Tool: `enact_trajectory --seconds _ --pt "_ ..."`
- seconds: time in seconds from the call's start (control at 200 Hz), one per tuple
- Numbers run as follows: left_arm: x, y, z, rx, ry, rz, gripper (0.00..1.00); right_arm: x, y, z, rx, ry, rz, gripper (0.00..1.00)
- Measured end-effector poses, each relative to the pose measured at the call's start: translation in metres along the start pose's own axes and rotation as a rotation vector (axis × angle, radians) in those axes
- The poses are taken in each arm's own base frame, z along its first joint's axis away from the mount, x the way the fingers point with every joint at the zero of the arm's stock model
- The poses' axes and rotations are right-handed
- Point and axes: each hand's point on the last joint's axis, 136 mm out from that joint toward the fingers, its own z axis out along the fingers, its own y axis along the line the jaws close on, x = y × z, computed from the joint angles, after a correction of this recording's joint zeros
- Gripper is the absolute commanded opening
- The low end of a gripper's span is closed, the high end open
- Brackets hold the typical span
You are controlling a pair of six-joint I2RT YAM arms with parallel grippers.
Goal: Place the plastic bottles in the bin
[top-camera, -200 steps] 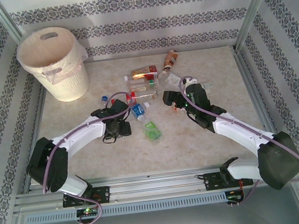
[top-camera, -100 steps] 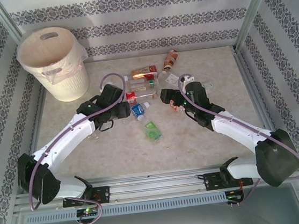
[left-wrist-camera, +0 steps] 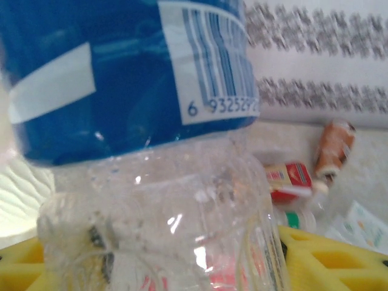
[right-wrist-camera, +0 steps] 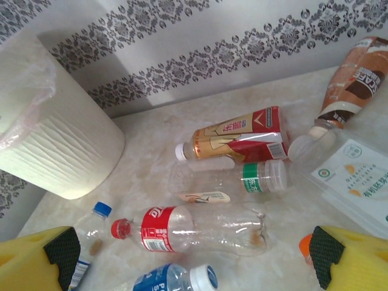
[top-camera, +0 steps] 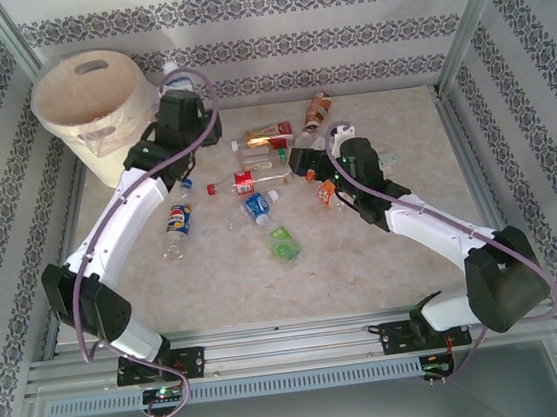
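1. Currently one blue-labelled plastic bottle [left-wrist-camera: 121,79] is clamped between the yellow fingers [left-wrist-camera: 327,254] of the left gripper [left-wrist-camera: 170,267]. Its barcode faces the wrist camera and its clear body is nearest the lens
2. Seen from above, that bottle [top-camera: 174,77] is held clear of the tabletop [top-camera: 227,285], just beside the right rim of the cream bin [top-camera: 102,158]. The bin stands in the far left corner with a thin liner folded over its edge
3. More bottles lie on the tabletop, apart from the bin:
   - a red-and-gold bottle [right-wrist-camera: 236,136]
   - a clear green-capped bottle [right-wrist-camera: 242,180]
   - a red-capped bottle [right-wrist-camera: 194,227] with a red label
   - a brown bottle [right-wrist-camera: 354,79] by the back wall
   - a green bottle [top-camera: 284,243]
   - a blue-and-yellow-labelled bottle [top-camera: 177,225] beside the left arm
4. The right gripper [right-wrist-camera: 194,254] hangs high over the pile with its jaws spread wide and nothing between them. An orange cap [right-wrist-camera: 305,245] sits just beside one finger
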Motion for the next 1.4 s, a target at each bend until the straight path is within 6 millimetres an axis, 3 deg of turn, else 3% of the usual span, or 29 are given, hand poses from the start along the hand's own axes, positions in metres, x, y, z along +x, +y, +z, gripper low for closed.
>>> enact_trajectory --seconds 0.2,0.37,0.46,0.909,1.179,1.399 --pt "-0.067 0.064 0.016 -0.115 -0.111 -0.060 0.46 -0.005 0.002 -0.005 -0.001 -0.016 -0.001 0.98" --pt "-0.105 0.109 0.024 -0.195 -0.160 -0.078 0.46 -0.014 0.004 -0.014 -0.001 -0.047 -0.009 0.98" --pt "-0.116 0.128 0.032 -0.246 -0.167 -0.068 0.46 -0.015 0.003 -0.016 0.008 -0.048 -0.020 0.98" --pt "-0.093 0.242 0.107 -0.442 -0.010 -0.019 0.46 -0.013 -0.006 -0.023 0.060 -0.035 -0.034 0.98" --pt "-0.054 0.276 0.131 -0.479 0.111 -0.042 0.51 -0.013 -0.019 -0.029 0.124 -0.036 -0.028 0.98" --pt "-0.047 0.288 0.132 -0.519 0.131 -0.078 0.62 -0.010 -0.033 -0.031 0.181 -0.027 -0.015 0.98"
